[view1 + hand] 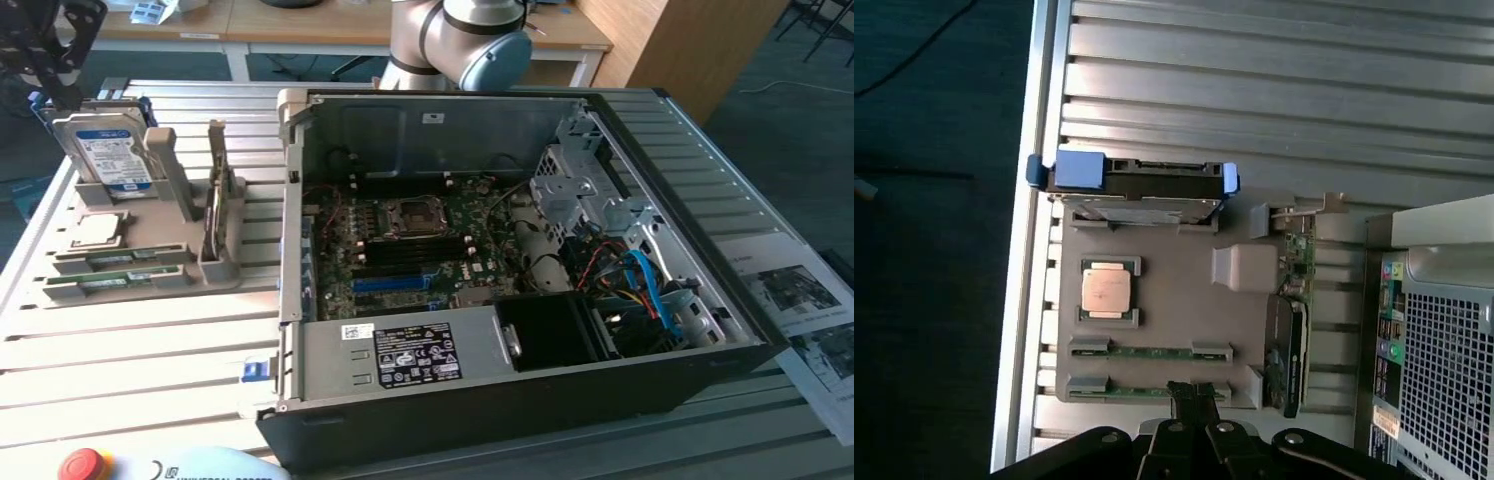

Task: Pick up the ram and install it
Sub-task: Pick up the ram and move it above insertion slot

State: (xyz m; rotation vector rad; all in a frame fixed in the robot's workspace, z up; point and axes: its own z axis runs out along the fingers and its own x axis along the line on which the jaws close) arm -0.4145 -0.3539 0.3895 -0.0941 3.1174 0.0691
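arm [454, 25]: silver-grey rounded joints | joint cap [497, 58]: pale blue | hand [1194, 394]: black linkage, round grey pivots

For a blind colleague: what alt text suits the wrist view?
The shut gripper hangs above a grey holder on a slatted table, nearest one of two ram sticks lying in its slots. The holder also carries a processor chip, a hard drive with blue ends and a circuit card; a computer case stands beside it.

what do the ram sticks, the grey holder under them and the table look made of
Ram sticks: circuit board, judging by the thin green edge. Grey holder: probably plastic, matte, evenly grey with moulded clips. Table: likely aluminium; pale ribbed slats with a dull metallic sheen.
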